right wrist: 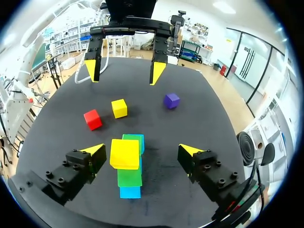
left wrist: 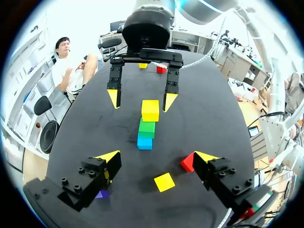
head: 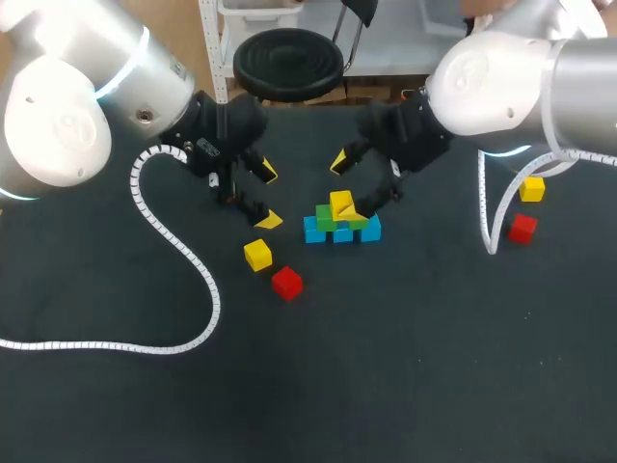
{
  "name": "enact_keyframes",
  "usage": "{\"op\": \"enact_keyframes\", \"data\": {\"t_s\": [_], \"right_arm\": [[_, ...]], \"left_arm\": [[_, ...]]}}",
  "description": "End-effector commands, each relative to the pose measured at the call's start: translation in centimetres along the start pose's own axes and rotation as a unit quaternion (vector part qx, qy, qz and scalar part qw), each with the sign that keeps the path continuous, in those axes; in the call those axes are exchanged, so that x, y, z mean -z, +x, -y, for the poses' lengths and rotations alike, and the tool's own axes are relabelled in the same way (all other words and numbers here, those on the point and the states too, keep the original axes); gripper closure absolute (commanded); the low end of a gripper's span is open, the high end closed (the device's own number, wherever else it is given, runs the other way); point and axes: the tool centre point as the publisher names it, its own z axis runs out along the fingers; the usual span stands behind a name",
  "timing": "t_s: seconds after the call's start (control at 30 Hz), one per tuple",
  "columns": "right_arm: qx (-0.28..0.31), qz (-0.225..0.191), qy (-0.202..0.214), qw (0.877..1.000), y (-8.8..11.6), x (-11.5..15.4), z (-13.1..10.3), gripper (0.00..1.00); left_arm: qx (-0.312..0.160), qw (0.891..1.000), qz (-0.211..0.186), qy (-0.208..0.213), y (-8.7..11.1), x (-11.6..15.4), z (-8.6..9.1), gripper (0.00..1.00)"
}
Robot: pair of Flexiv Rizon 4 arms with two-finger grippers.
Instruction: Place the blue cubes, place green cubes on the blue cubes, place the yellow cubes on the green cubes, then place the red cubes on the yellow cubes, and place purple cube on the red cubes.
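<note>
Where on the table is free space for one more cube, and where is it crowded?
Free: the table stretch on the robot's side of the stack, right of the left cable; also between the stack and the right cable. Crowded: around the stack, between left gripper and right gripper.

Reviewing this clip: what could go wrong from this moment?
The top yellow cube looks offset on the green cubes, so it may slip off. The right gripper stands open around it; a finger could clip it on pulling away. The left gripper hangs close by and could bump them.
</note>
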Motion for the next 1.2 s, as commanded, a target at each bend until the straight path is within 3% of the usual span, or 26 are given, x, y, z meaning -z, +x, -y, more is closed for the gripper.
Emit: {"op": "enact_keyframes", "data": {"t_s": [0.03, 1.1, 1.2], "right_arm": [[0.001, 0.002, 0.001, 1.0, 0.1, -0.1, 0.1, 0.0], [0.008, 0.001, 0.011, 1.0, 0.0, 0.1, 1.1, 0.0], [0.014, 0.024, 0.013, 1.0, -0.3, 0.3, 0.7, 0.0]], "left_arm": [[-0.001, 1.0, 0.001, 0.0, 0.1, 0.0, 0.0, 0.0], [-0.001, 1.0, 0.001, 0.0, 0.1, 0.0, 0.0, 0.0], [-0.001, 1.0, 0.001, 0.0, 0.1, 0.0, 0.0, 0.0]]}}
